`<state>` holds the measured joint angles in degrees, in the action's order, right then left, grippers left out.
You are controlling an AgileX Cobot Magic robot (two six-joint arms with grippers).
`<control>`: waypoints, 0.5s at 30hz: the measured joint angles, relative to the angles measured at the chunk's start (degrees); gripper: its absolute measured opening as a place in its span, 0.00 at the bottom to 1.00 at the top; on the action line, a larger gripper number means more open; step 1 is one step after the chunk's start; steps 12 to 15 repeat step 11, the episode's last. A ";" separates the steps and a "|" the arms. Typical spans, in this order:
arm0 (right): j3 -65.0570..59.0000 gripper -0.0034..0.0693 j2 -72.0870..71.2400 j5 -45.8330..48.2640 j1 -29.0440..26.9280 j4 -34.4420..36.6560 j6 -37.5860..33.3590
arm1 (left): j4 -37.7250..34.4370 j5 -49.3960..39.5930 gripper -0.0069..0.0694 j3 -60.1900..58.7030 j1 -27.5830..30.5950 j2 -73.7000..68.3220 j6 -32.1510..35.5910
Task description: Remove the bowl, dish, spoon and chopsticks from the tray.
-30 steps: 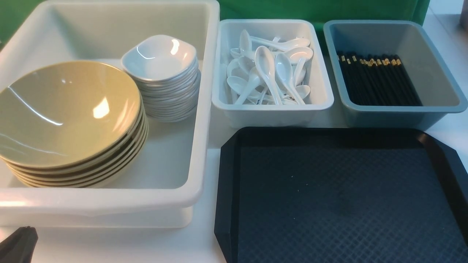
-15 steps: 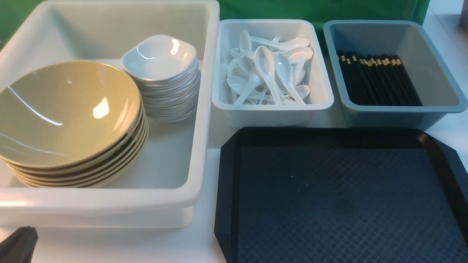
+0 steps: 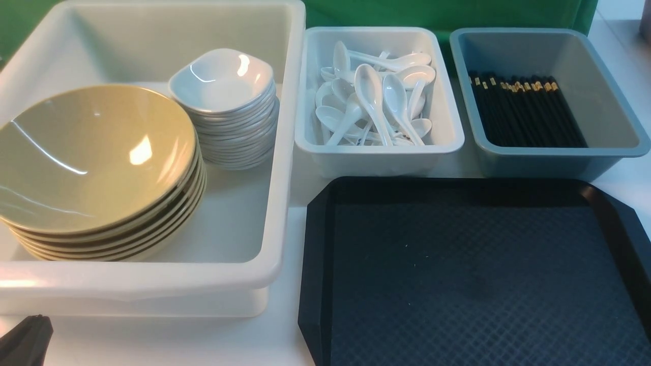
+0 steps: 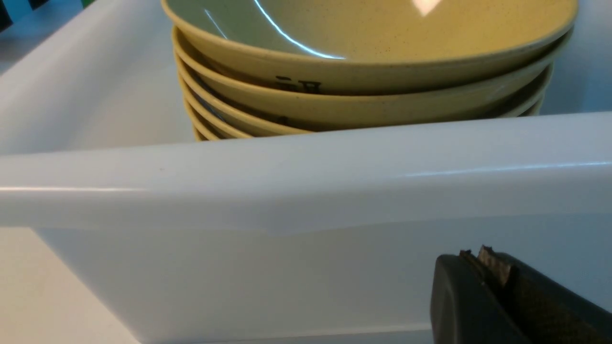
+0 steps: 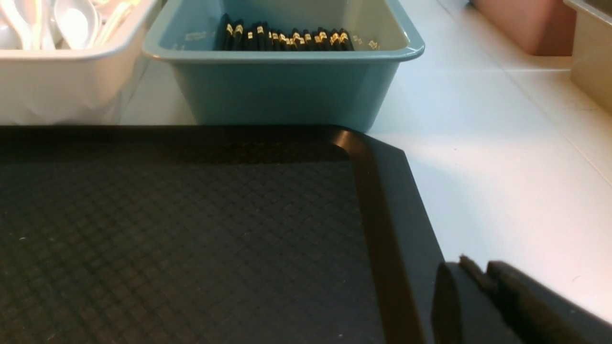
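Observation:
The black tray has nothing on its diamond-textured surface. A khaki bowl tops a stack of the same bowls in the white tub. Beside it, a small white dish tops its own stack. White spoons are heaped in a white bin, and black chopsticks lie in a grey-blue bin. My left gripper is shut and empty, low outside the tub's near wall. My right gripper is slightly open and empty over the tray's right rim.
The white spoon bin and the grey-blue bin stand side by side just behind the tray. The tub fills the left half of the table. Off to the right sit a pinkish container and a beige one.

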<state>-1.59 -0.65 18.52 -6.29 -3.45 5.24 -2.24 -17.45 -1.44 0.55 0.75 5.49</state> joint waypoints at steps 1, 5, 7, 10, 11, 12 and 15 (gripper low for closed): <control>0.00 0.19 0.00 0.00 0.00 0.00 0.00 | 0.00 0.00 0.08 0.00 0.00 0.00 0.00; 0.00 0.20 0.00 0.00 0.00 0.00 0.00 | 0.00 0.00 0.08 0.00 0.00 0.00 0.00; 0.00 0.20 0.00 0.00 0.00 0.00 0.00 | 0.00 0.00 0.08 0.00 0.00 0.00 0.00; 0.00 0.21 0.00 0.00 0.00 0.00 0.00 | 0.00 0.00 0.08 0.00 0.00 0.00 0.00; 0.00 0.21 0.00 0.00 0.00 0.00 0.00 | 0.00 0.00 0.08 0.00 0.00 0.00 0.00; 0.00 0.21 0.00 0.00 0.00 0.00 0.00 | 0.00 0.00 0.08 0.00 0.00 0.00 0.00; 0.00 0.21 0.00 0.00 0.00 0.00 0.00 | 0.00 0.00 0.08 0.00 0.00 0.00 0.00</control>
